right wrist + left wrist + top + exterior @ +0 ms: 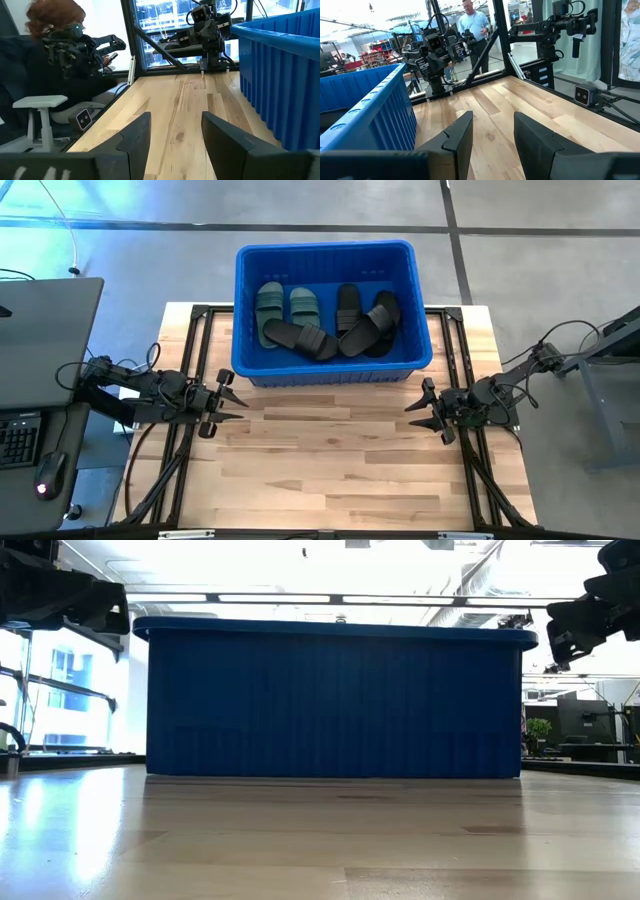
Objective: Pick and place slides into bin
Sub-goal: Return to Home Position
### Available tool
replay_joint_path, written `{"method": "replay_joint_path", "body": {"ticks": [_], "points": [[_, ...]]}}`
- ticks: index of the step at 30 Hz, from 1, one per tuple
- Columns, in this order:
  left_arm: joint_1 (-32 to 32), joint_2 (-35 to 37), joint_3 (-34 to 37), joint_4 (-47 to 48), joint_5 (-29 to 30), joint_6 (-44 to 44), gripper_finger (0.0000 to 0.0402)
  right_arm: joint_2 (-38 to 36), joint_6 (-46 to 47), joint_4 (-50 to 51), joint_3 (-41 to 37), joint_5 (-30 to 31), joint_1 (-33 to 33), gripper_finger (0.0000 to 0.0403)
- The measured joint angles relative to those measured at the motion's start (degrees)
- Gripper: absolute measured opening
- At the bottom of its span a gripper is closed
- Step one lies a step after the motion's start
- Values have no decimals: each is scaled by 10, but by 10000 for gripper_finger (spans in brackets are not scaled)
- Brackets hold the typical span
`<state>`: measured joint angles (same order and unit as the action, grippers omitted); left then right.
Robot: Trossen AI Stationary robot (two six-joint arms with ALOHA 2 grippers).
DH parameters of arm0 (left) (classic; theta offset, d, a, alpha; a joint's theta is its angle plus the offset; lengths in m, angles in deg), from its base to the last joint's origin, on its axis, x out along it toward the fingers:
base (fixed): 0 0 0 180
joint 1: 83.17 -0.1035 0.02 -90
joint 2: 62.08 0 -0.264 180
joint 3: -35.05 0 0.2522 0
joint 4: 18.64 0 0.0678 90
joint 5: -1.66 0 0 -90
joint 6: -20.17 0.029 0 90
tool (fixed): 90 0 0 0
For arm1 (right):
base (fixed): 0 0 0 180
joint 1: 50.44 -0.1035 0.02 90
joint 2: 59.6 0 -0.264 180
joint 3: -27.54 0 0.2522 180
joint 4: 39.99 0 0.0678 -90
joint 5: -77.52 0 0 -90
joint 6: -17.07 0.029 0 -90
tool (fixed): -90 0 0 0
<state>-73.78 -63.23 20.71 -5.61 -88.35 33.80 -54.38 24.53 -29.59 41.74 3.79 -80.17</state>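
Observation:
The blue bin (325, 310) stands at the table's far middle; it also shows in the low view (335, 700). Inside lie two green slides (285, 308) and several black slides (355, 325), piled on one another on the bin floor. My left gripper (235, 398) hovers open and empty at the table's left, just near of the bin's near-left corner. My right gripper (415, 408) hovers open and empty at the table's right, just near of the bin's near-right corner. The grippers face each other.
The bin's near wall (370, 115) runs beside both grippers. Bare wooden tabletop (330, 460) lies between and in front of them. A laptop, keyboard and mouse (40, 430) sit off the left edge. People show in the room beyond, one seated (60, 65), one standing (472, 25).

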Motion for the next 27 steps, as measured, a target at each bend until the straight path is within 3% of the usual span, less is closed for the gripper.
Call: {"method": "replay_joint_path", "body": {"ticks": [27], "points": [[0, 0, 0, 0, 0, 0, 127, 0, 0, 0, 0, 0, 0, 156]]}}
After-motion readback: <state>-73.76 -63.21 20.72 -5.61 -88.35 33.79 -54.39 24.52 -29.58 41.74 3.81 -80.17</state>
